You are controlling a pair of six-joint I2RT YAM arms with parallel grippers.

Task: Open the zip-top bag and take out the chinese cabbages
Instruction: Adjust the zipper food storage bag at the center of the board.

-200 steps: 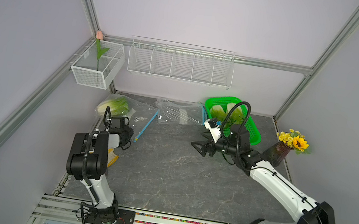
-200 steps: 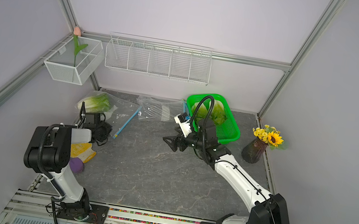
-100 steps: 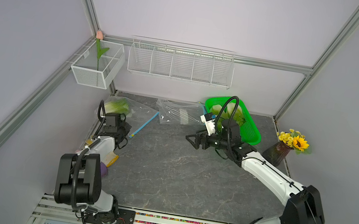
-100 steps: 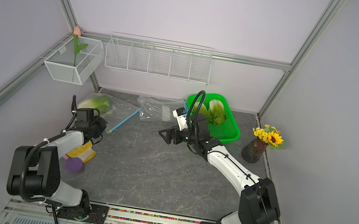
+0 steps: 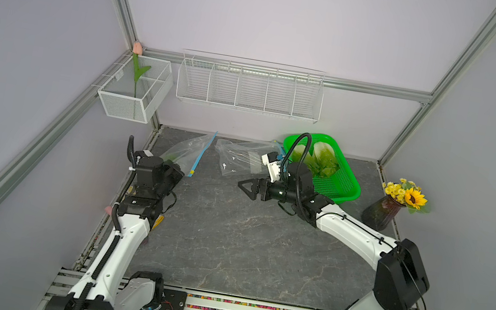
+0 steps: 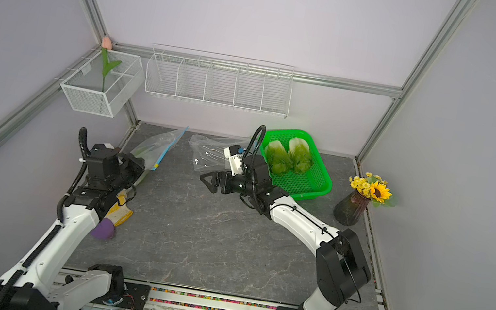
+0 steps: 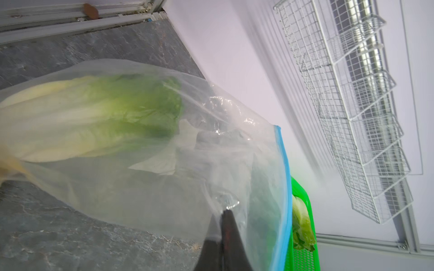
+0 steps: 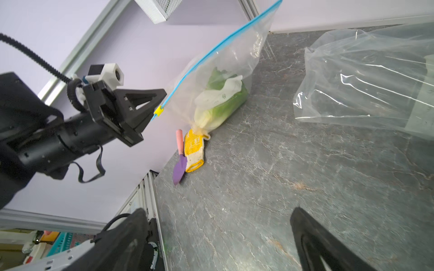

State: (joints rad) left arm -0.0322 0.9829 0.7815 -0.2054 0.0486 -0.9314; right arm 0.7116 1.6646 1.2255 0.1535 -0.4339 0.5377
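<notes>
Item: zip-top bag (image 5: 187,151), centre-left in both top views, is holding one chinese cabbage (image 7: 105,112) (light, soft, likely slippery film; best taken at its firm white base), left gripper (image 8: 153,109) fingers pinching film by the blue zip, right gripper (image 5: 242,186) fingers standing spread.

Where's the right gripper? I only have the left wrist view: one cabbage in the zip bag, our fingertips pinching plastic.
Observer: The right gripper is open above the table, just in front of a second clear bag. It points toward the zip-top bag and touches neither.
Operator: Where's the slider?
Observer: The yellow slider sits at the end of the blue zip, right at the tips of the left gripper, which is shut on that corner of the bag.
Operator: How many cabbages are in the basket?
Observer: Two cabbages lie side by side in the green basket.
</notes>
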